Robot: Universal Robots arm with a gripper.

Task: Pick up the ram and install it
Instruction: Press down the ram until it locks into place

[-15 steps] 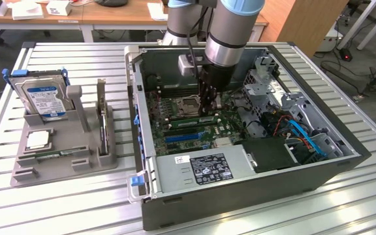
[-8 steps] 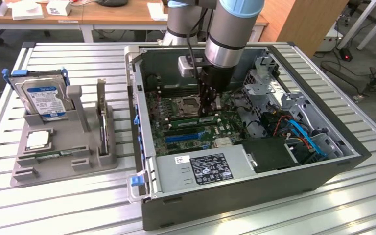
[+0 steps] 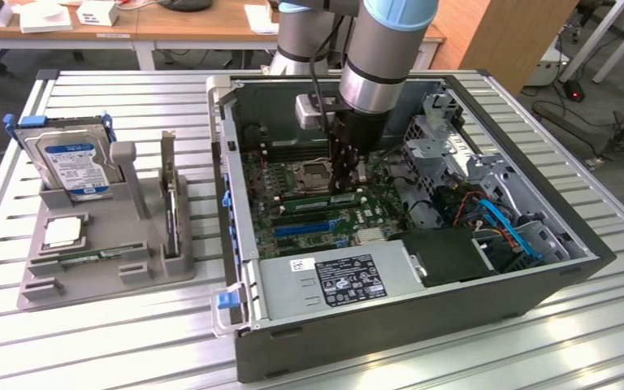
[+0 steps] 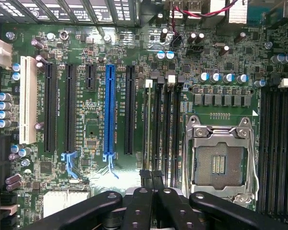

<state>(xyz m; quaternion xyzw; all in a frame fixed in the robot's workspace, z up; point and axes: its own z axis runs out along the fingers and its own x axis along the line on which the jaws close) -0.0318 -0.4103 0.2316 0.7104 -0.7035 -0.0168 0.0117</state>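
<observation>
The ram [image 3: 318, 198] is a long green stick standing on edge in a memory slot of the motherboard [image 3: 290, 215], just beside the CPU socket [image 3: 309, 172]. In the wrist view the ram [image 4: 148, 124] is a thin pale line running down the slot from a white clip. My gripper [image 3: 347, 177] reaches down into the open computer case, right over that slot. Its black fingers are shut together with nothing between them, and the gripper [image 4: 152, 176] sits over one end of the ram. I cannot tell whether the tips touch it.
The case walls [image 3: 225, 162] and the drive cage with blue cables [image 3: 502, 219] hem in the arm. A power supply [image 3: 328, 280] lies at the front. On the exterior view's left, a grey tray [image 3: 106, 268] holds a blue-labelled hard drive [image 3: 74, 166] and an upright card [image 3: 168, 191].
</observation>
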